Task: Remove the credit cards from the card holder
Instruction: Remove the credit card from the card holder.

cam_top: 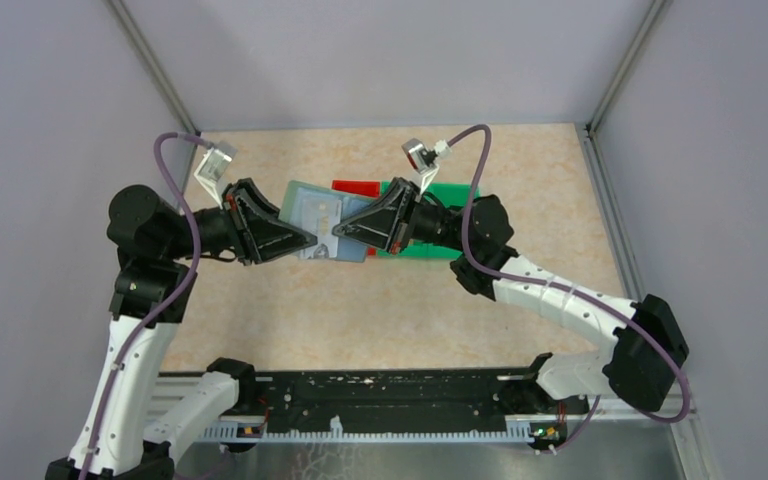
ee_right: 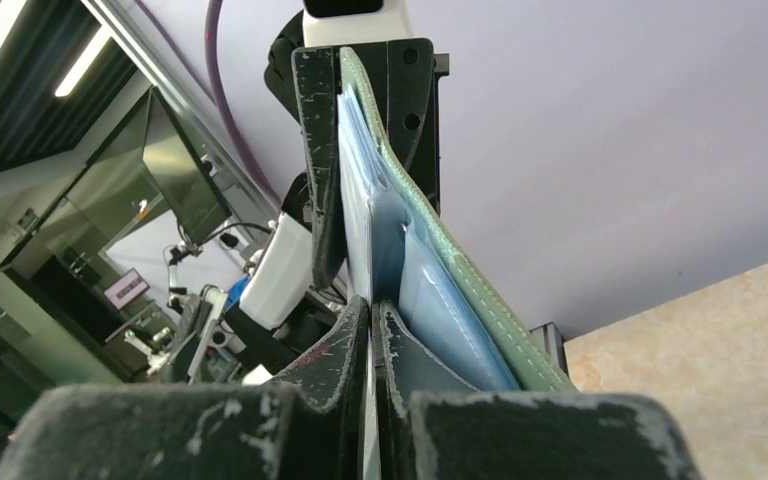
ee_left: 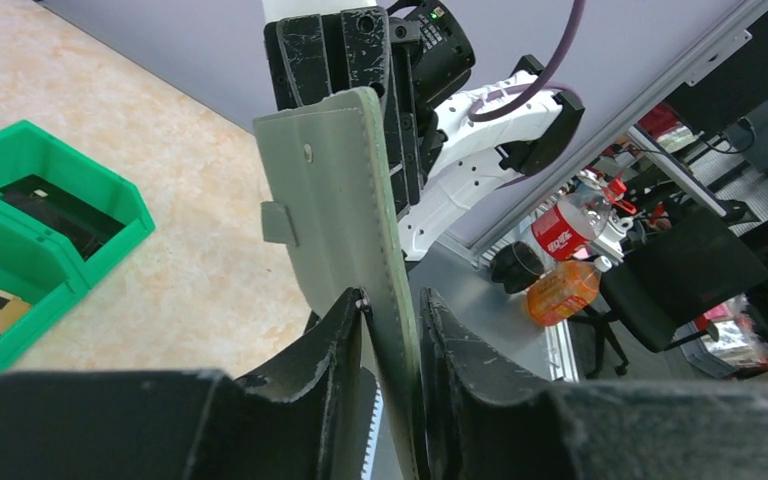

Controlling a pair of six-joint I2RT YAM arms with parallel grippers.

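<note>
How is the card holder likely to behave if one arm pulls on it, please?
Probably floppy: the card holder bends along its stitched edge in the right wrist view. Likely light, since the right gripper holds it upright by one end. Its glossy blue inner pockets may be slippery to pinch.

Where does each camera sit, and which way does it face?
Top external: above and behind the arms, looking down on the table; both arms show, the left tool and right tool meeting at the card holder.
Left wrist: on the left arm, looking along its own fingers at the holder's outer face.
Right wrist: on the right arm, looking along its own fingers at the holder's inner side.
Shared: each wrist view shows the other arm's tool beyond the holder.
</note>
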